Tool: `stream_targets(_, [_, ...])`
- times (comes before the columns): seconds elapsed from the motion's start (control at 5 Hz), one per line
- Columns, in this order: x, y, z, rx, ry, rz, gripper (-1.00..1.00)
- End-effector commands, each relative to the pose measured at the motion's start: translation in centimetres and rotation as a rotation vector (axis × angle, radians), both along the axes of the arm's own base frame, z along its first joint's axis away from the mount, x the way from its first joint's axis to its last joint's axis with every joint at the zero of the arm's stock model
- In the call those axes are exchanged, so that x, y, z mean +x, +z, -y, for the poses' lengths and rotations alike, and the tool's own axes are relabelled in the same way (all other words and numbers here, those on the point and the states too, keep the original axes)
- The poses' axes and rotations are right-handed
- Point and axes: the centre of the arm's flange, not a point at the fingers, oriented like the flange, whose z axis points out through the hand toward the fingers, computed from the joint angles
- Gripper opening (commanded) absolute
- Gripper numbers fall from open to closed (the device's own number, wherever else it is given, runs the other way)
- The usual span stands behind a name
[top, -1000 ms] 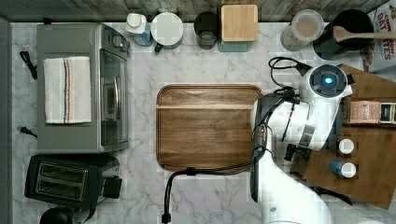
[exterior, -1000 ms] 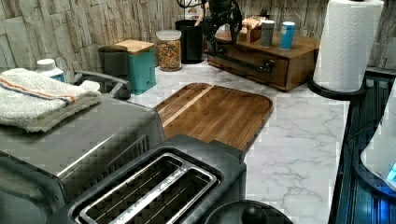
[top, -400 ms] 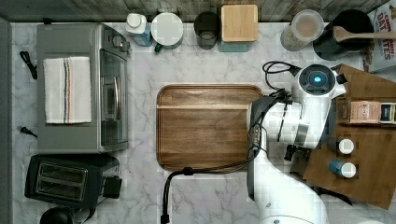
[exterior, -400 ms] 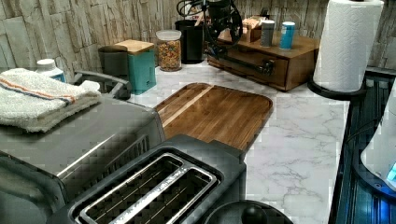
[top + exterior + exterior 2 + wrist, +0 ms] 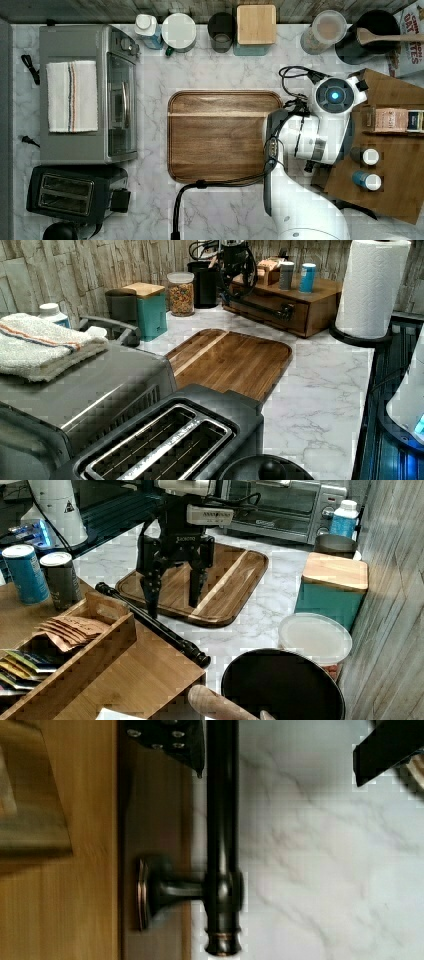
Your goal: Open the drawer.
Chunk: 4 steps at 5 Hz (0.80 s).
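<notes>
Here one robot arm [image 5: 300, 200] reaches over a marble worktop [image 5: 210, 210] that carries one wooden tray [image 5: 220, 135], one toaster oven [image 5: 85, 95] with a folded towel [image 5: 72, 96] on top, one toaster [image 5: 67, 190] and one small wooden cabinet [image 5: 295, 302]. On the cabinet's top stand two cans, one blue [image 5: 21, 572] and one grey [image 5: 61, 577], beside an open box of packets [image 5: 65, 645]. The single drawer [image 5: 260, 307] fills the cabinet's front, which faces the tray; it looks shut, its face flush with the cabinet. Its one black bar handle [image 5: 155, 625] lies level, long axis running along the drawer front, held off the wood by a short post [image 5: 175, 890]. In the top view the cabinet sits at the top view's right, the handle hidden under the arm. The tool [image 5: 172, 597] hangs with its fingers spread wide, pointing down, one finger [image 5: 150, 592] on the cabinet side of the bar and the other [image 5: 196, 585] on the tray side, so the bar passes between them; neither clearly touches it.
</notes>
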Motion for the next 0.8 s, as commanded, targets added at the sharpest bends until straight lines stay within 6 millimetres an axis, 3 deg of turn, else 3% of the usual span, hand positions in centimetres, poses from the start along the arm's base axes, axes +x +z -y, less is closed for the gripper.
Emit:
stream_targets(0.2, [-4.7, -2.5, 4.6, -0.013, -0.094, -0.067, 1.0])
stream_targets(0.4, [-4.9, -2.8, 5.0, 0.015, -0.089, -0.079, 1.0])
stream_targets(0.6, [-4.8, -3.4, 4.2, 0.043, -0.108, -0.044, 1.0])
stream_targets(0.8, [-4.2, -3.4, 1.9, 0.063, -0.143, -0.015, 1.0])
